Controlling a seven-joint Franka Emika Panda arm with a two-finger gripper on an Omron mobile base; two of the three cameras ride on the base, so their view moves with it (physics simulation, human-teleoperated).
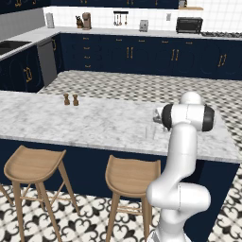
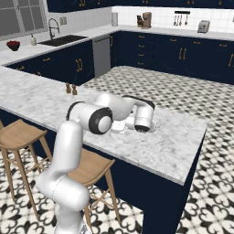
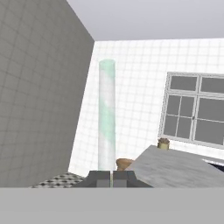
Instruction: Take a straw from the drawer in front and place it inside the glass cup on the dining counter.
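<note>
A pale green and white straw (image 3: pixel 106 118) stands up from between my fingertips in the hand view, and my gripper (image 3: pixel 111 177) is shut on its lower end. My arm reaches over the dining counter (image 1: pixel 71 123), a long marble slab on a navy base, and my hand (image 2: pixel 119 126) lies low over the counter's right part (image 2: pixel 173 141). The glass cup (image 1: pixel 150 132) shows only faintly on the marble just left of my forearm. The drawer is out of view.
Two small brown shakers (image 1: pixel 71 99) (image 2: pixel 71 88) stand on the counter's far side. Wooden stools (image 1: pixel 33 165) (image 1: pixel 132 175) line the near side. The counter's right end (image 2: pixel 201 123) drops to patterned floor. Navy cabinets run along the back wall.
</note>
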